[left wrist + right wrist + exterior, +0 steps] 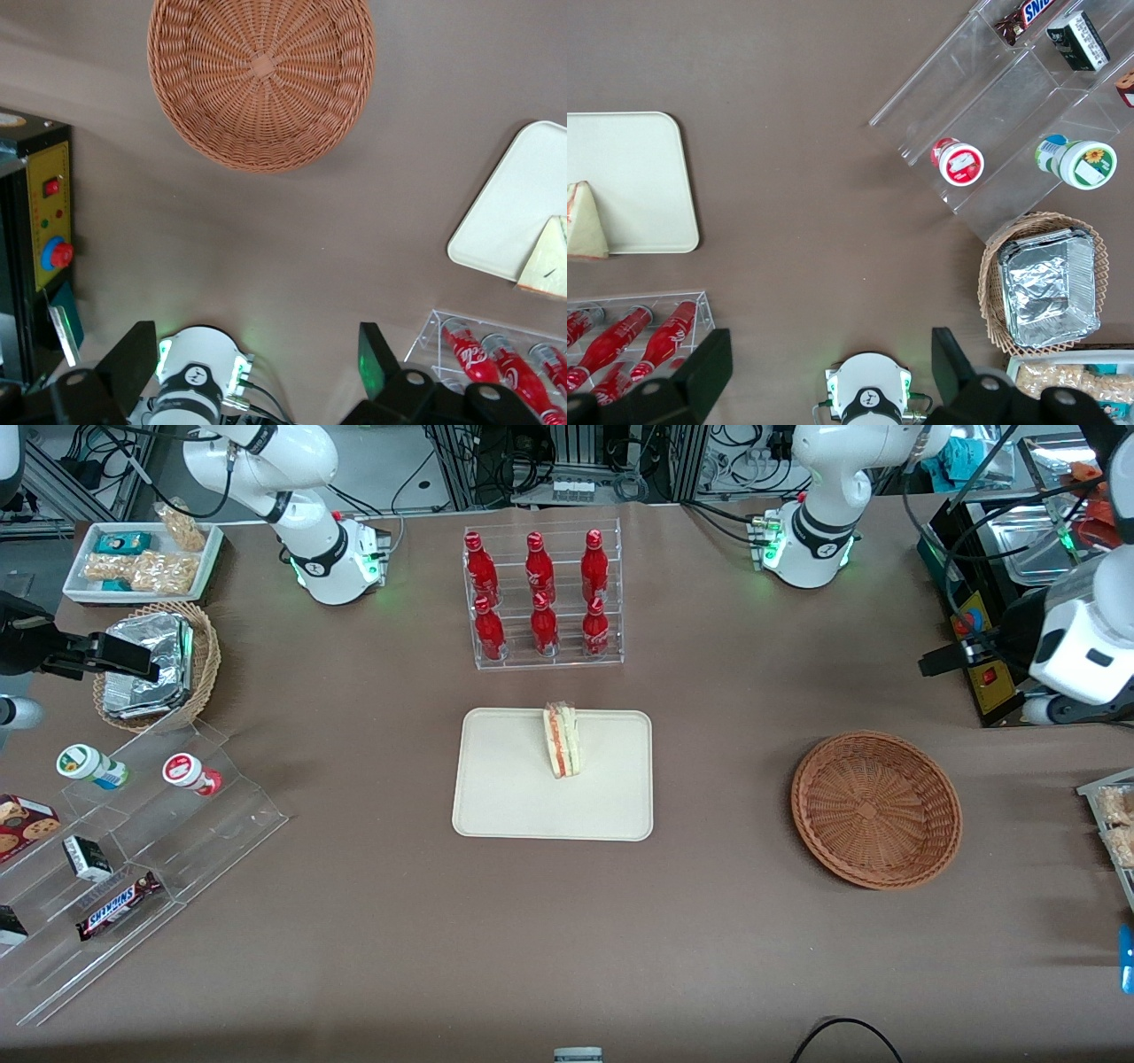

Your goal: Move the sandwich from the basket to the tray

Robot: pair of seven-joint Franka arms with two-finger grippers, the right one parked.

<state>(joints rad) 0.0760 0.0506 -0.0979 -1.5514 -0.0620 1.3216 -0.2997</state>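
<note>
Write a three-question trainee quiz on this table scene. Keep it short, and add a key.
1. True or false: the sandwich is on the tray.
2. What does the basket hold? A) foil packets B) nothing C) bottles
3. Fill in: the gripper, fingers open, holds ____.

Key: 1 true; 2 B; 3 nothing. The gripper is still moving, high above the table by the black machine, farther from the front camera than the basket.

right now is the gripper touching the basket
Apart. The left wrist view shows the open gripper well above the bare table, clear of the empty basket.
</note>
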